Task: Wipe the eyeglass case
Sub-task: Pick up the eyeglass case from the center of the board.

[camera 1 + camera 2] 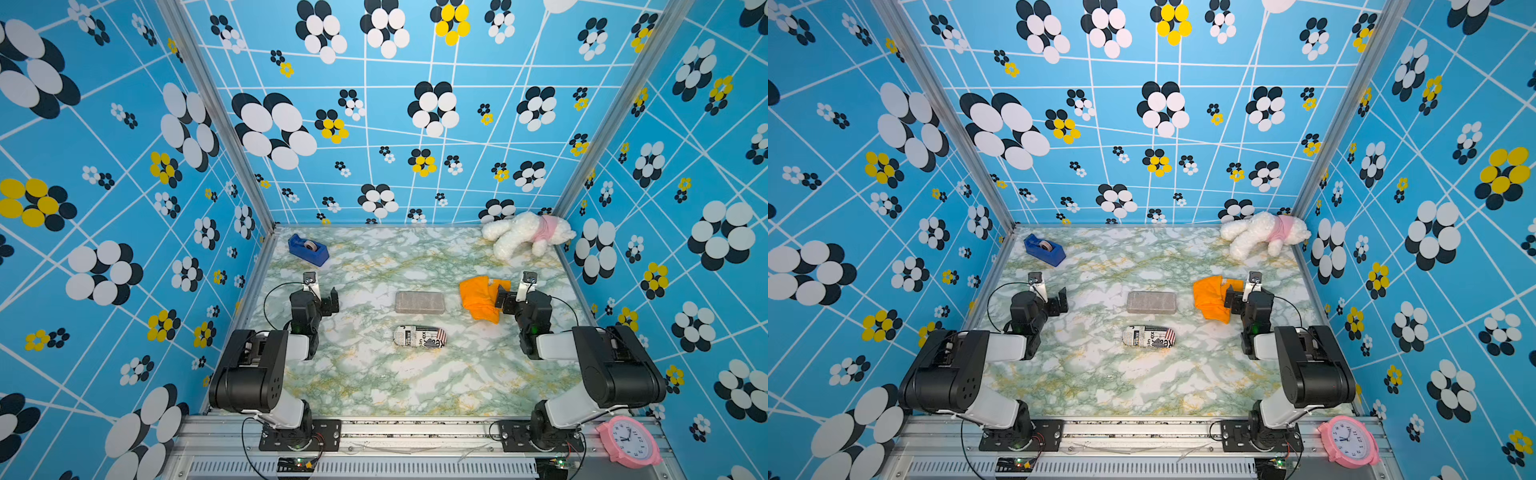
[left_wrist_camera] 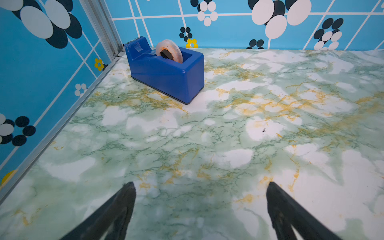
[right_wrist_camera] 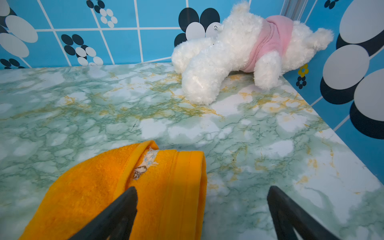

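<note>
An eyeglass case [image 1: 419, 336] [image 1: 1148, 336] with newspaper print lies in the middle of the marble table, out of sight of both wrist cameras. A folded orange cloth [image 1: 478, 299] [image 1: 1210, 297] [image 3: 99, 187] lies to the right. My right gripper [image 1: 500, 301] [image 1: 1231, 301] [image 3: 202, 188] hangs open over the cloth's right edge, one finger above the fabric, holding nothing. At the left, my left gripper [image 1: 330, 301] [image 1: 1059, 301] [image 2: 200, 184] is open over bare table, well apart from the case.
A grey oblong case [image 1: 419, 302] [image 1: 1151, 302] lies just behind the printed one. A blue tape dispenser [image 1: 308, 249] [image 2: 166, 70] stands at the back left, a white plush toy [image 1: 525, 232] [image 3: 239, 52] at the back right. A pink clock [image 1: 629, 440] lies on the front rail.
</note>
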You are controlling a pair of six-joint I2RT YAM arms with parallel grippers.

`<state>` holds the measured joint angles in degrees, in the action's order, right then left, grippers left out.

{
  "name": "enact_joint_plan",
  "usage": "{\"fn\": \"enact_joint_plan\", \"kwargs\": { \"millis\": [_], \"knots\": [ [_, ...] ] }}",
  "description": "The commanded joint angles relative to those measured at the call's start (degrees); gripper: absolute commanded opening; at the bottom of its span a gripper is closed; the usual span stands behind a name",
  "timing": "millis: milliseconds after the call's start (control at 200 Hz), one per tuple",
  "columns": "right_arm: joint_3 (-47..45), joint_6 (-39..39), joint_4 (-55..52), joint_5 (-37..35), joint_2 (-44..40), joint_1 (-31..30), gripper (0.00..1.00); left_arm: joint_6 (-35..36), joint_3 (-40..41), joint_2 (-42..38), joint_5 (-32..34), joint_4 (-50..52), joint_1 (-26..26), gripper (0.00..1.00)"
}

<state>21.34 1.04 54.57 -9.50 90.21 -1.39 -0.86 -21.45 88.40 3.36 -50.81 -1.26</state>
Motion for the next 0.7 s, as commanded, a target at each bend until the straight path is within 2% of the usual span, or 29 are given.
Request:
{"fn": "enact_joint_plan", "kwargs": {
  "millis": [0,695],
  "knots": [
    [0.27,0.19,-0.25,0.18,-0.65,0.25,1.00,0.34,-1.05,-0.22,-0.86,0.18,-0.33,0.99],
    [0.28,0.49,-0.29,0.44,-0.65,0.29,1.00,0.25,-1.09,-0.22,-0.94,0.18,-0.24,0.99]
  ]
}}
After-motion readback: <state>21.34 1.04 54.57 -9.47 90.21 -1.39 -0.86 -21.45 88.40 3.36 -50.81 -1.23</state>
